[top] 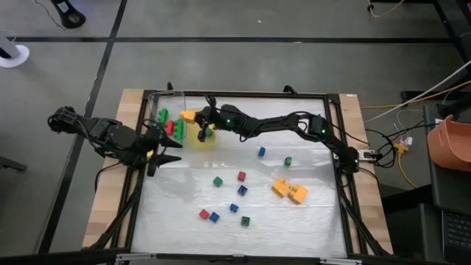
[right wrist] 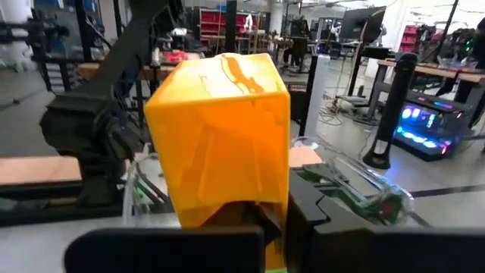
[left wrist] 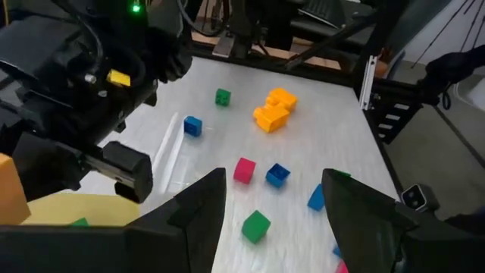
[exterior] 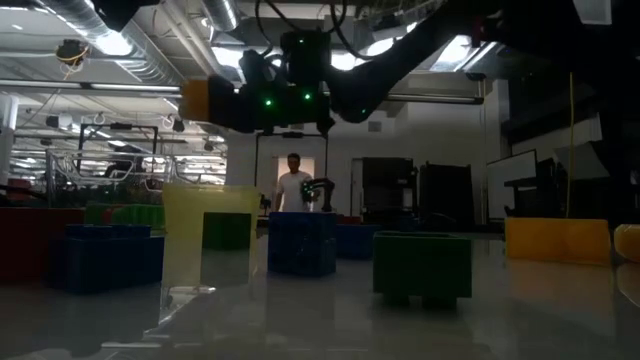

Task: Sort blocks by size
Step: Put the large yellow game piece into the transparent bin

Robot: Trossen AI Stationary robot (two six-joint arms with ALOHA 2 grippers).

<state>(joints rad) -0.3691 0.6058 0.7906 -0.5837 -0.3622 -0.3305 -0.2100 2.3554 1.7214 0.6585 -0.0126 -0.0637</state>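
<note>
Orange plastic, a long brick (right wrist: pixel 220 136), is pinched in our right gripper (top: pixel 200 118), which hangs above the see-through yellow tub at the far left part of the desk (top: pixel 294 221). Beside the tub we see green and red longer bricks (top: pixel 171 125) lying inside the clear plastic container (top: pixel 165 99). We judge that the step in hand is carrying this long brick to the group of long ones. The next move, we think, calls for lowering it near those bricks and only then letting the fingers part, with care not to hit the container wall.

Our left gripper (top: pixel 163 149) waits just beside the tub, its fingers (left wrist: pixel 201 208) spread and holding nothing.

Many tiny cubes, red, blue and green (top: pixel 239 191), lie scattered over the middle of the desk, and another pair of orange bricks (top: pixel 289 191) lies to the right, so much sorting is left.

The surface is a pale, shiny sheet inside a dark frame, on a wooden top. Behind it the room is a big workshop with ceiling lights, and a person (exterior: pixel 293 185) stands far off.
</note>
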